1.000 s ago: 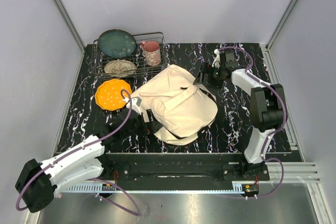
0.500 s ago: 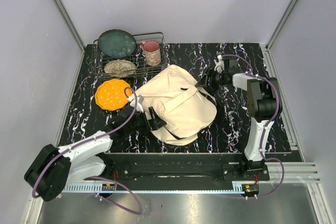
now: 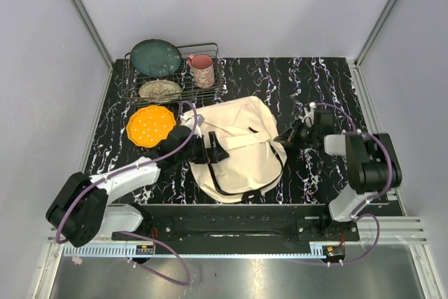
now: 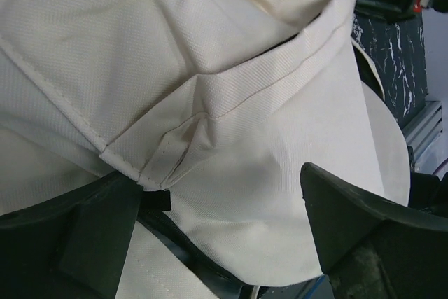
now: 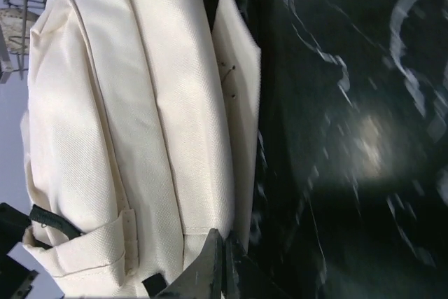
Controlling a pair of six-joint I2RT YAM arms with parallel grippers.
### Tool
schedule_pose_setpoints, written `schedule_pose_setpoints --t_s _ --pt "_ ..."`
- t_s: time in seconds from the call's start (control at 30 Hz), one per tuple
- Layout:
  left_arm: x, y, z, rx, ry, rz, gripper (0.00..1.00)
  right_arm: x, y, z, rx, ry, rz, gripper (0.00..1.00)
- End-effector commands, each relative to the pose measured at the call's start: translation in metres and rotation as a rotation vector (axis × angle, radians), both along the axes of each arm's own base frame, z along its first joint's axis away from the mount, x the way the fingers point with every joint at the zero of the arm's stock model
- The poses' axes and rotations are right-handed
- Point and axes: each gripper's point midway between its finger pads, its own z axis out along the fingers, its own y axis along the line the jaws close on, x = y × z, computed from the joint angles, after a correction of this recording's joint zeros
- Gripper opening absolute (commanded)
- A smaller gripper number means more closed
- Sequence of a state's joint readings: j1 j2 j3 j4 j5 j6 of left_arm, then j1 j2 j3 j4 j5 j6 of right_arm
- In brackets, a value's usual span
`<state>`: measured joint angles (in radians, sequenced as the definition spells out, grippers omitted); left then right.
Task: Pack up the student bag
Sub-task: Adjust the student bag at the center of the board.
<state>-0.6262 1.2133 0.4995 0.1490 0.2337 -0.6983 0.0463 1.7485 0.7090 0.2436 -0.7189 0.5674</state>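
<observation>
The student bag [image 3: 238, 146], a large cream canvas bag with straps and small black buckles, lies flat in the middle of the black marbled table [image 3: 315, 82]. My left gripper [image 3: 210, 150] hovers over the bag's left side. In the left wrist view this left gripper [image 4: 224, 236] is open, its dark fingers [image 4: 364, 229] standing either side of a fold of the bag [image 4: 210, 68]. My right gripper [image 3: 288, 138] is at the bag's right edge. In the right wrist view the right gripper [image 5: 224, 243] is shut, tips against the bag [image 5: 140, 124] beside a loose strap end [image 5: 238, 89].
A wire dish rack [image 3: 210, 48] at the back left holds a dark green plate [image 3: 155, 57], a pink mug [image 3: 202, 70] and a beige dish [image 3: 160, 89]. An orange plate [image 3: 150, 125] lies in front of the rack, just left of my left arm.
My right gripper shut and swung from the bag's upper right down to its right edge. My left gripper moved a little right over the bag. The bag spread flatter and shifted right.
</observation>
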Motion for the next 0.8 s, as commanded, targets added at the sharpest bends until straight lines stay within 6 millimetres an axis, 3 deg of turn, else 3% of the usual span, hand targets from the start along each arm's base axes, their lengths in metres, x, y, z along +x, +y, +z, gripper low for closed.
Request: schedule_pose_setpoints --t_s 0.0,0.1,0.13,0.17,0.2,0.27,0.3,0.4,0.53,0.77 --pt "0.021 -0.03 0.053 -0.067 -0.15 -0.118 0.96 -0.019 -0.028 0.007 -0.111 -0.019 -0.218 0.0" --pt "0.027 -0.029 0.062 -0.039 -0.171 -0.12 0.99 -0.038 -0.058 0.004 -0.209 -0.004 -0.404 0.0" --pt "0.028 -0.026 0.066 -0.018 -0.184 -0.11 0.99 -0.041 -0.06 0.008 -0.182 -0.007 -0.452 0.0" --pt "0.029 -0.023 0.068 -0.005 -0.19 -0.102 0.99 -0.041 -0.064 0.024 -0.172 -0.047 -0.486 0.0" --pt "0.03 -0.02 0.069 0.012 -0.195 -0.091 0.99 -0.05 -0.074 0.021 -0.222 -0.001 -0.528 0.0" --pt "0.034 -0.009 0.076 0.055 -0.231 -0.05 0.99 -0.047 -0.081 0.047 -0.236 -0.054 -0.565 0.0" --pt "0.033 -0.002 0.072 0.082 -0.221 -0.032 0.99 -0.048 -0.087 0.049 -0.258 -0.059 -0.584 0.0" --pt "0.038 0.022 0.07 0.17 -0.241 0.063 0.99 -0.046 -0.085 0.06 -0.261 -0.101 -0.557 0.0" --pt "0.044 0.053 0.051 0.326 -0.2 0.173 0.99 -0.049 -0.069 0.055 -0.214 -0.058 -0.482 0.0" --pt "0.038 0.048 0.009 0.347 -0.098 0.136 0.99 -0.061 -0.058 0.052 -0.129 -0.058 -0.47 0.0"
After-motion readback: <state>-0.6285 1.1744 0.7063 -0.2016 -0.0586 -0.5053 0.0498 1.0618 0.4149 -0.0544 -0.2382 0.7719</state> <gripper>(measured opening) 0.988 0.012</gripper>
